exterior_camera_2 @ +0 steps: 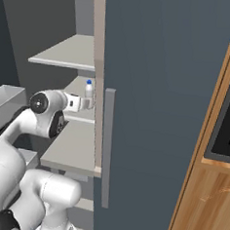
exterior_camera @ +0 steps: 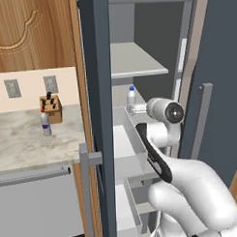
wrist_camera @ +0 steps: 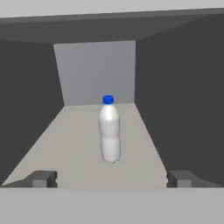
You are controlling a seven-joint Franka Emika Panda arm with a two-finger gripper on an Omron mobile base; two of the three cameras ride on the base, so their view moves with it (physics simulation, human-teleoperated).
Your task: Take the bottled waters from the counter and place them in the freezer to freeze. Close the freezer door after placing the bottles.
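- The blue-capped bottle point(wrist_camera: 109, 130) stands upright on a pale grey freezer shelf point(wrist_camera: 74, 148), straight ahead of the pincer point(wrist_camera: 112, 178) and clear of its fingertips point(wrist_camera: 43, 178); its long axis is vertical.
- The pincer is released and spread wide, with nothing between its jaws.
- The red-capped bottle point(exterior_camera: 45, 123) is not yet moved: it stands upright on the beige bench point(exterior_camera: 24, 143), to the left of the freezer point(exterior_camera: 97, 92) and just in front of the wooden knife block point(exterior_camera: 51, 108).
- From the freezer, the coming move is, I judge, to pull out and go left to that bottle.
- The freezer door point(exterior_camera_2: 162, 101) stands open on the left of the shelf, with its long handle point(exterior_camera_2: 106, 145) on the bench side.
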